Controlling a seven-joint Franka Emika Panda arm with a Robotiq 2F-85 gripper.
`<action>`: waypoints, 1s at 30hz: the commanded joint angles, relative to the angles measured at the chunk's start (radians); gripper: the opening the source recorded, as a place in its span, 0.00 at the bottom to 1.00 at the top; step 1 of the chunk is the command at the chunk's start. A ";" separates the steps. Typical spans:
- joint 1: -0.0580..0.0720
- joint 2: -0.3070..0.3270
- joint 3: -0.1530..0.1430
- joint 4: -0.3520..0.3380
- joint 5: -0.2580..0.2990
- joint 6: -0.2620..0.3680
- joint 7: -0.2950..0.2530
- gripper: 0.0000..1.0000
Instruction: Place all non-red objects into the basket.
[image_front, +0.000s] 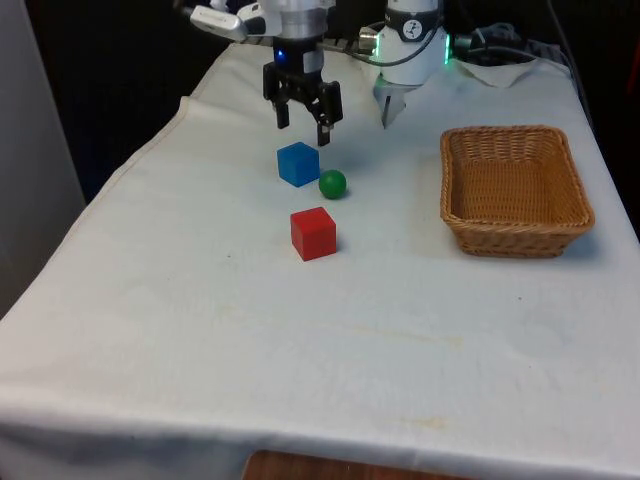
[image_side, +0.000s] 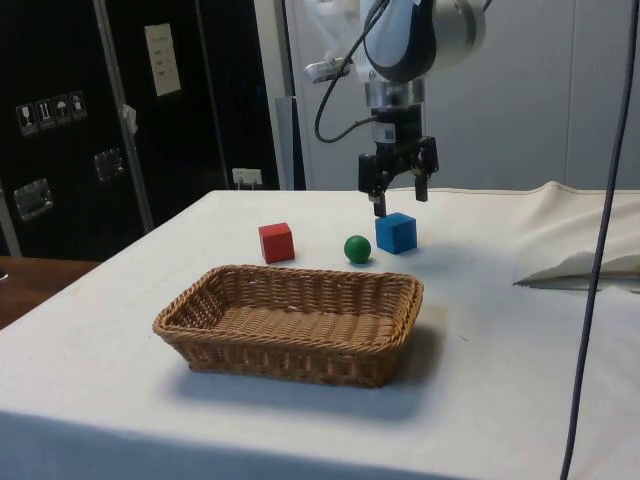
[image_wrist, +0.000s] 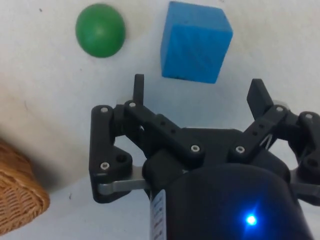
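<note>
Gripper (image_front: 303, 115) poised above the desk (image_front: 200, 330), its two black fingers spread wide apart and holding nothing, as we see it in the front view; in the side view the gripper (image_side: 398, 196) hangs just over the blue cube (image_side: 396, 232), slightly off its top and not touching it. From the wrist we look down between the parted fingers (image_wrist: 139, 88) at the blue cube (image_wrist: 195, 42), which sits on the white cloth just beyond the fingertips, with the green ball (image_wrist: 100, 30) near it. In the front view the blue cube (image_front: 298, 163) lies directly below the gripper, the green ball (image_front: 332, 183) just beside it towards the front view's right, and the red cube (image_front: 313, 233) nearer the camera, apart from both. We find the wicker basket (image_front: 515, 235) well apart on the front view's right, with none of the three pieces inside it.
</note>
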 joint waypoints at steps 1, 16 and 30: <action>0.000 0.002 -0.002 0.001 0.006 0.000 -0.007 1.00; -0.019 0.071 -0.004 0.047 0.148 -0.006 -0.136 1.00; -0.019 0.085 0.000 0.048 0.176 -0.001 -0.135 1.00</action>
